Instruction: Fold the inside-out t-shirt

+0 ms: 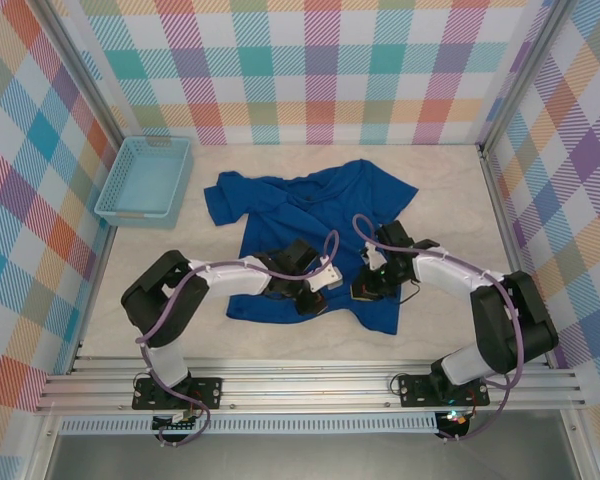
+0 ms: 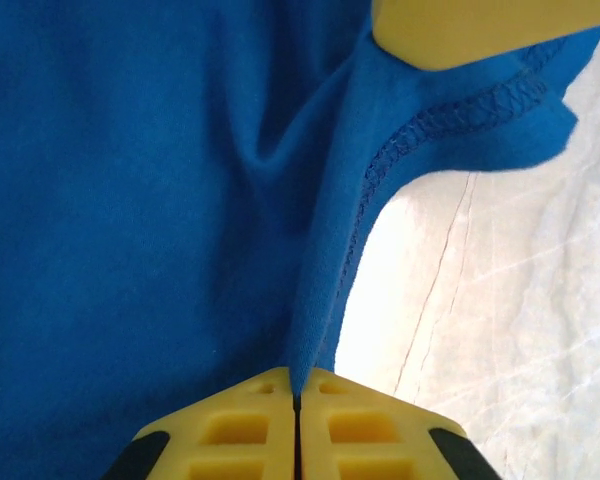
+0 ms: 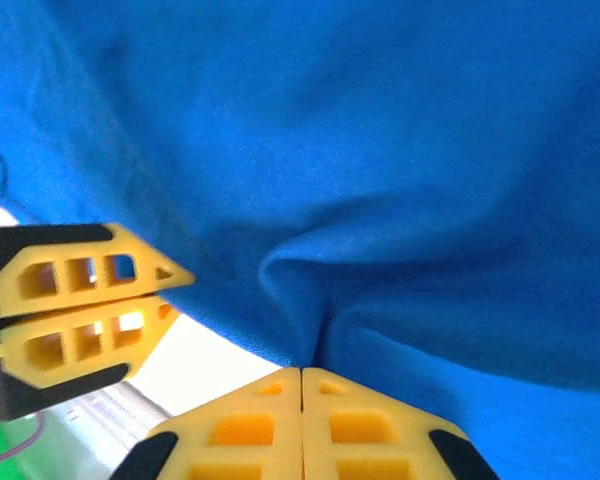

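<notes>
The left gripper (image 2: 297, 388) and right gripper (image 3: 300, 372) are each pinching shut on the lower edge of the inside-out t-shirt (image 1: 310, 210) lying crumpled mid-frame, a light blue basket (image 1: 145, 180) sitting clear at upper left.

Left end effector (image 2: 297, 388) closed, right end effector (image 3: 301, 375) closed, both angled inward, close together

Bright, even light, soft shadows; in wrist views the t-shirt (image 3: 380, 150) blurs up close and the tabletop (image 2: 500, 300) glares white
</notes>
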Tool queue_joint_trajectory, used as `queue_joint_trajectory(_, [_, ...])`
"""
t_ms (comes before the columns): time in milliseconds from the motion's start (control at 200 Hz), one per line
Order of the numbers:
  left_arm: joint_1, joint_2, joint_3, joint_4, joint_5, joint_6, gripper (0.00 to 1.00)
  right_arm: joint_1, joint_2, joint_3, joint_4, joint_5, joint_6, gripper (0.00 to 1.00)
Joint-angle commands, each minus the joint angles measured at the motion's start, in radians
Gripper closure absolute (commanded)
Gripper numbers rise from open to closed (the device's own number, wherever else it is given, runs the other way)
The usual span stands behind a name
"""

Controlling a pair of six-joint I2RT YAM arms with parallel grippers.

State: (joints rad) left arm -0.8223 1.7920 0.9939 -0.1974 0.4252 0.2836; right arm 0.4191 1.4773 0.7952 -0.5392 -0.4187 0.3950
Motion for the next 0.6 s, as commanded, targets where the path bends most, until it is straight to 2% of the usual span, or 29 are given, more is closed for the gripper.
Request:
queue_joint_trajectory(0, [0.066,0.012,0.03,0.081,0.128,-0.149,0.95,-0.006,-0.052,0.036,-0.094,0.167,-0.043,0.85])
queue_joint_trajectory(95, [0.1,0.034,0.036,0.086,0.166,-0.217,0.98,-0.005,-0.101,0.0,-0.085,0.161,-0.057,0.77])
queue_joint_trajectory(355, [0.128,0.112,0.068,0.05,0.209,-0.266,0.98,0.066,-0.17,-0.107,0.033,0.076,-0.034,0.61])
queue_joint_trajectory(480, [0.145,0.121,0.072,0.051,0.224,-0.284,0.97,0.12,-0.159,-0.141,0.063,0.083,0.004,0.6])
queue_joint_trajectory(595, [0.148,0.121,0.071,0.049,0.219,-0.282,0.97,0.161,-0.143,-0.149,0.057,0.13,0.027,0.63])
